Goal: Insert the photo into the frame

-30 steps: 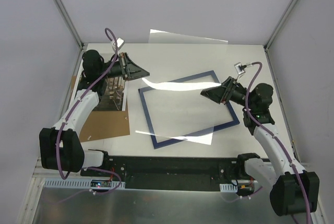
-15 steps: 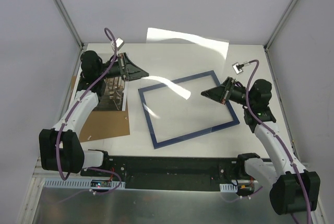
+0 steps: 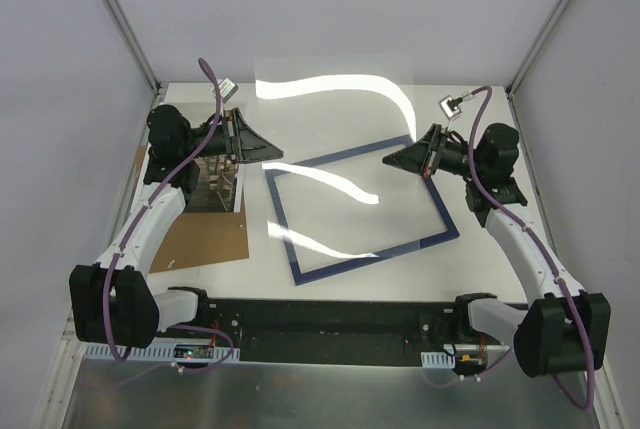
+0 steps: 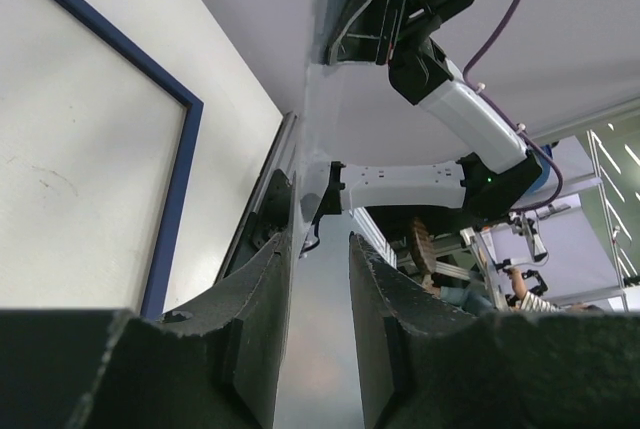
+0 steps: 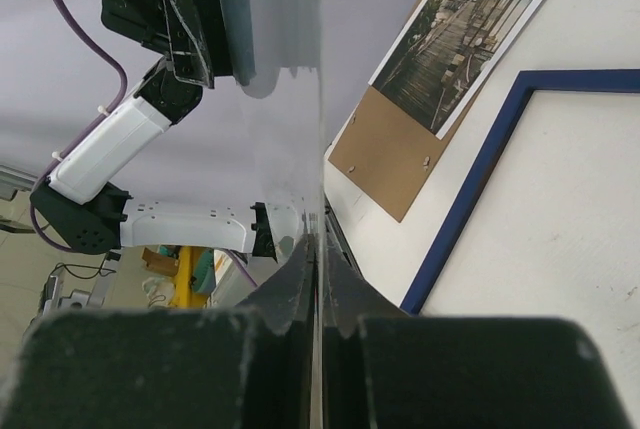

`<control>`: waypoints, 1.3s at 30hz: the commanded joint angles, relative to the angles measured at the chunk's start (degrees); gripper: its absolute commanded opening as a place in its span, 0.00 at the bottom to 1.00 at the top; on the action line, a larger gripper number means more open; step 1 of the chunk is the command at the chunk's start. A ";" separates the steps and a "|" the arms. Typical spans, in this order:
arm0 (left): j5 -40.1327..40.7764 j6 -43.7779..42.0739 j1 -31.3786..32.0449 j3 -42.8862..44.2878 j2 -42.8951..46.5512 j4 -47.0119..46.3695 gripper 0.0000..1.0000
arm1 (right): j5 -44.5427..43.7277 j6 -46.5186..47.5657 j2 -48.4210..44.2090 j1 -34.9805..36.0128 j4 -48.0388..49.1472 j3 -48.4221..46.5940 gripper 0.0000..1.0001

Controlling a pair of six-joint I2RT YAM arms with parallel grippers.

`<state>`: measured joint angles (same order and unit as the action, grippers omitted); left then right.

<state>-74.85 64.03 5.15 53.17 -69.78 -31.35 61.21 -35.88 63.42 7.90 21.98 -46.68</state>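
Note:
The navy blue frame (image 3: 360,211) lies flat mid-table, also seen as a blue bar in the left wrist view (image 4: 175,189) and the right wrist view (image 5: 480,179). The photo (image 3: 215,184) of a boardwalk lies at the left under the left arm, on the brown backing board (image 3: 205,239). A clear pane (image 3: 330,89) hangs bowed in the air between both grippers. My right gripper (image 3: 395,161) (image 5: 318,249) is shut on its thin edge. My left gripper (image 3: 270,149) (image 4: 320,249) sits at the pane's other end, its fingers (image 4: 260,289) apart.
The photo (image 5: 480,24) and backing board (image 5: 400,159) show beyond the pane in the right wrist view. Cage posts and grey walls close in the table on three sides. The arm bases and a black rail run along the near edge.
The right gripper has shut on the pane. The left gripper's jaws have parted. The pane now hangs slightly turned, at about the same height.

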 commanded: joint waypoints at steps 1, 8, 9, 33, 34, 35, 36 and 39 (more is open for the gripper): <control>-2.93 -0.48 -0.31 -0.87 2.01 -3.36 0.29 | 1.54 -1.30 1.88 -0.43 1.75 -5.09 0.01; -2.06 -2.15 -0.31 -0.96 1.84 -1.78 0.25 | 1.37 -3.93 4.61 -0.43 3.16 -6.15 0.01; -1.79 -2.50 -0.31 -1.05 1.84 -1.52 0.25 | 1.28 -4.11 4.61 -0.34 3.33 -5.97 0.01; 1.11 -3.74 -0.31 -1.49 1.05 -1.17 0.21 | -2.50 -11.49 6.98 2.56 13.00 -2.63 0.01; 1.11 -3.74 -0.31 -1.49 0.96 -1.08 0.21 | -2.59 -11.67 7.07 2.47 13.09 -2.81 0.01; 1.20 -3.65 -0.31 -1.49 1.05 -1.08 0.20 | -2.76 -11.76 7.07 2.47 13.09 -2.72 0.01; 1.28 -3.65 -0.31 -1.57 1.05 -1.08 0.19 | -2.85 -11.76 6.98 2.47 13.18 -2.63 0.01; 1.37 -3.65 -0.31 -1.58 1.05 -0.99 0.17 | -2.94 -11.76 6.98 2.64 13.44 -2.28 0.01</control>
<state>-73.01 61.95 5.15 51.59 -69.49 -30.48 59.75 -46.92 70.74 10.07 31.20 -49.15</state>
